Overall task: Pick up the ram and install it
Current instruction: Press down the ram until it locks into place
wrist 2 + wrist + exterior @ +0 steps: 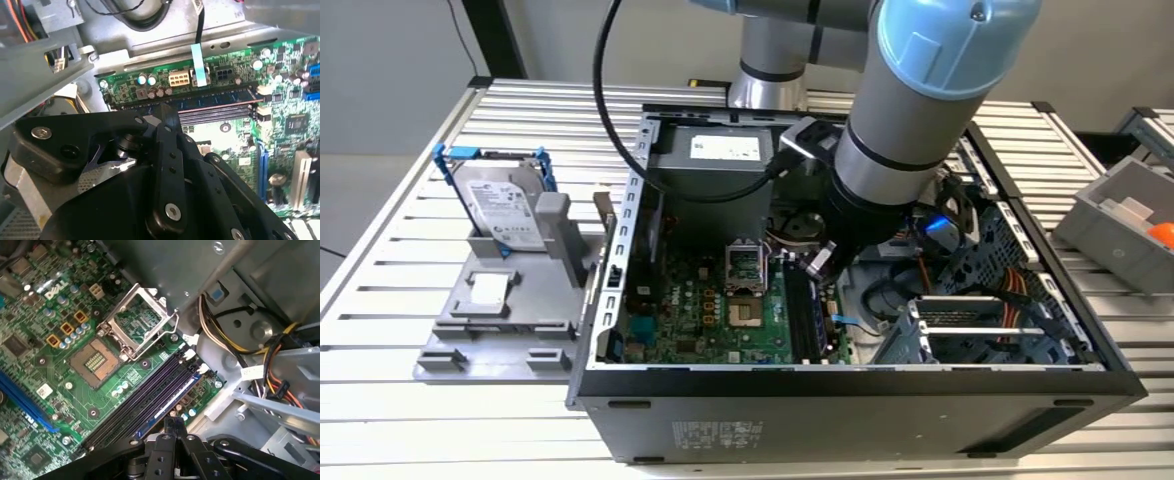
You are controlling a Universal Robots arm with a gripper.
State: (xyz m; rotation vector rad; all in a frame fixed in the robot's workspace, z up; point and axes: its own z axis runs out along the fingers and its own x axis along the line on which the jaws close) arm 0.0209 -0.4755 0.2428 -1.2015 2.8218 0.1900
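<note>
While the single arm reaches down into the open computer case (854, 385) on the slatted metal table (400, 300), its gripper (821, 262) hangs just above the memory slots (135, 400) with the two fingers drawn narrow, tips together and nothing between them. One ram (167, 407) stick, blue, lies along the slot nearest the motherboard's (707, 310) edge, directly under the fingertips in the first wrist view; the second wrist view shows the same blue stick (215, 100) lying level along that slot, with empty black slots beside it on the socket side. Just beside the slots one processor socket (137, 320) stands with its metal frame lifted. Close on the other side of the ram, bundles of yellow, orange and black cables (280, 375) and a silver drive cage (974, 325) crowd the case at the exterior view's right. A thick black cable (620, 110) loops from the arm over the far-left wall of the case. Outside it, at the exterior view's left, one silver hard drive (500, 200) in a blue frame stands propped on a grey fixture (494, 320); well apart at the exterior view's right sits one grey bin (1114, 205).
</note>
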